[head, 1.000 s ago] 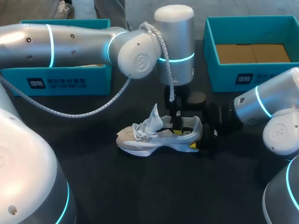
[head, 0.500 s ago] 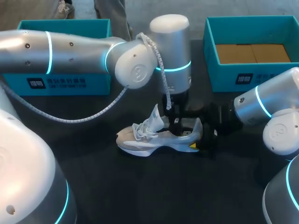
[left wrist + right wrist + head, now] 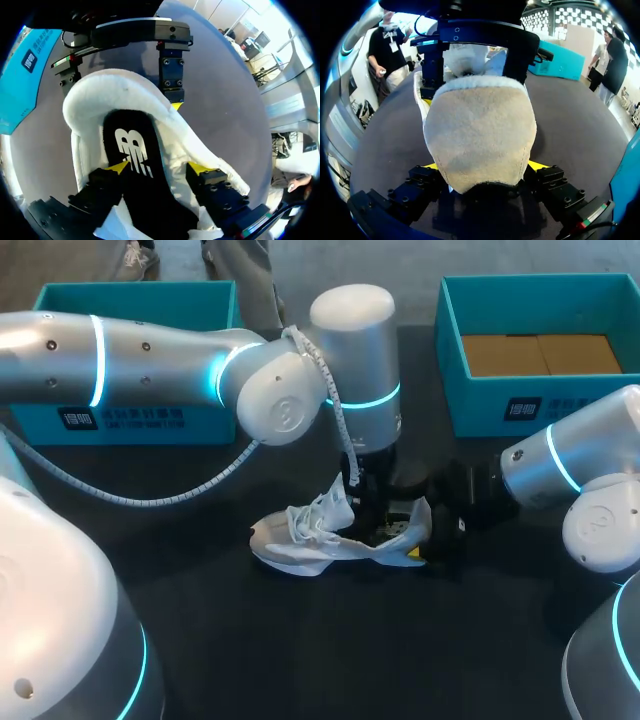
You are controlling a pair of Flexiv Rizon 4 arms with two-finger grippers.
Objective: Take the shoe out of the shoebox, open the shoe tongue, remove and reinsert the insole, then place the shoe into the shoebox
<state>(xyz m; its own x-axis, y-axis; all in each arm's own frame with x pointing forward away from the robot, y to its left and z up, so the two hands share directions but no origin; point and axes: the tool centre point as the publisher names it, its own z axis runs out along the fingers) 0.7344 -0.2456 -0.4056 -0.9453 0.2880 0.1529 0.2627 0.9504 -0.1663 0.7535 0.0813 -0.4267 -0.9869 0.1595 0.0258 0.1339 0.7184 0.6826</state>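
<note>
Down inside the white fabric sneaker (image 3: pixel 480 130), the left end effector (image 3: pixel 159 167) sits spread, the black foam insole (image 3: pixel 134 150) running lengthwise straight ahead between its fingers (image 3: pixel 119 168); the right end effector (image 3: pixel 485 166) clamps the heel.

Table (image 3: pixel 300 660), head view: you look down on one plain, dark, matte top that runs across the whole work area. In both wrist views the same top appears as a smooth, unmarked surface under even light. Shadows on it are soft, deepest close under whatever rests on it.
</note>
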